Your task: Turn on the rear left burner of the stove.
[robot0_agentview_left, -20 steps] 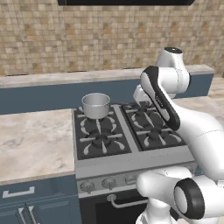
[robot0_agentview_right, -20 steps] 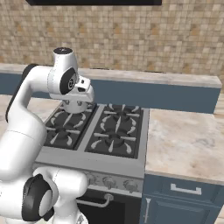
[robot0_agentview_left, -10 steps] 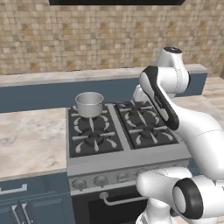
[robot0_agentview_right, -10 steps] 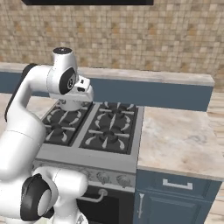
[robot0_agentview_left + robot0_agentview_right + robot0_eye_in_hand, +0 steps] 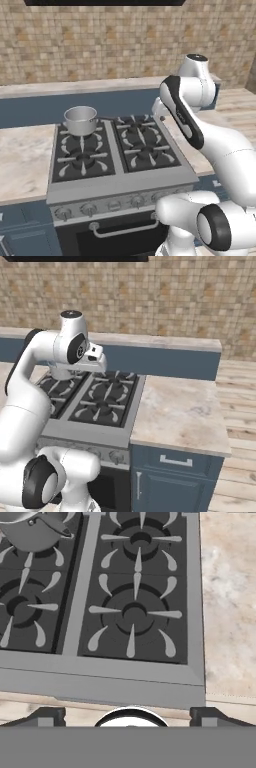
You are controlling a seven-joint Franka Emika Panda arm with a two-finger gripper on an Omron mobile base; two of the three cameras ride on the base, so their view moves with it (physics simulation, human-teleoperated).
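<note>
Steel pot [image 5: 80,120] is sitting on the rear left burner [image 5: 79,131], so the stove [image 5: 120,186] knobs [image 5: 89,209] stay reachable. Gripper [image 5: 129,717] is hanging high over the cooktop, jaws apart, holding nothing, likely just surveying.

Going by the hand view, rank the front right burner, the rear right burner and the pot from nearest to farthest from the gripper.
1. Front right burner: centre of the view, just above the gripper.
2. Rear right burner: straight beyond it, at the top edge.
3. Pot: top-left corner, on the rear left burner, farthest off to the side.
</note>
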